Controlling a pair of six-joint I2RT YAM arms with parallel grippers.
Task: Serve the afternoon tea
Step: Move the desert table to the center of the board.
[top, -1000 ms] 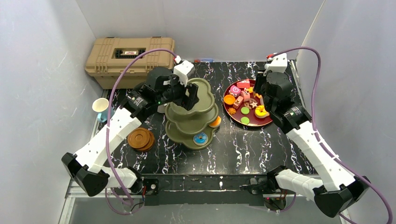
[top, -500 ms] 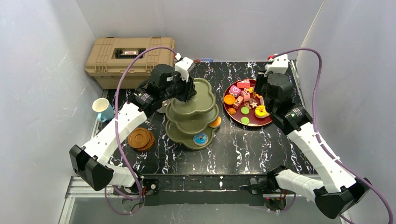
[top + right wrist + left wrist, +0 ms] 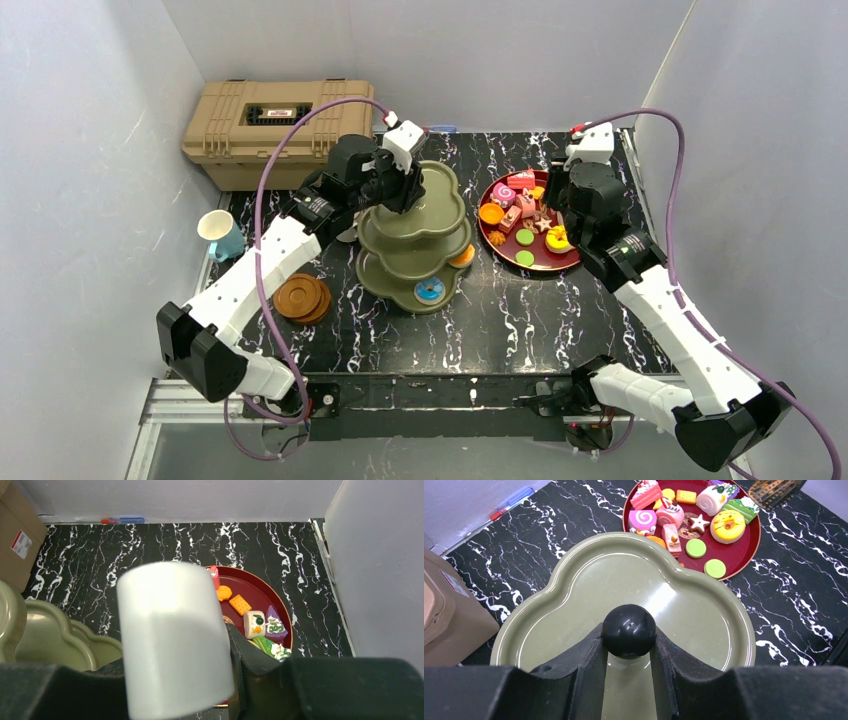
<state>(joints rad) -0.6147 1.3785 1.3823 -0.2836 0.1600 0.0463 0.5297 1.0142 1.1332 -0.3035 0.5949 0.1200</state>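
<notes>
At the far left, one white-and-blue cup [image 3: 220,235] is standing on the black marbled table [image 3: 520,320], in front of one tan toolbox [image 3: 278,118]. Right of the cup, a stack of round brown wooden saucers [image 3: 302,298] is lying flat, with two rims showing.

The left gripper [image 3: 628,646] is clenching the one black knob [image 3: 629,627] on top of the olive-green clover-shaped stand [image 3: 415,245], with a finger pressing on either side. The stand's three tiers are sitting at the table's middle. They are carrying two toy pastries: one blue-iced doughnut [image 3: 430,292] on the bottom tier and one orange piece [image 3: 462,259] at the right edge.

One red-and-blue pen [image 3: 122,520] is lying along the back wall. Just right of the stand, one round dark-red plate [image 3: 736,550] is holding more pastries, two of them flat green discs [image 3: 695,548]. There are probably sixteen, though overlaps are blurring the count. The right gripper [image 3: 177,680] is grasping one small white cylinder [image 3: 172,630] above the plate.
</notes>
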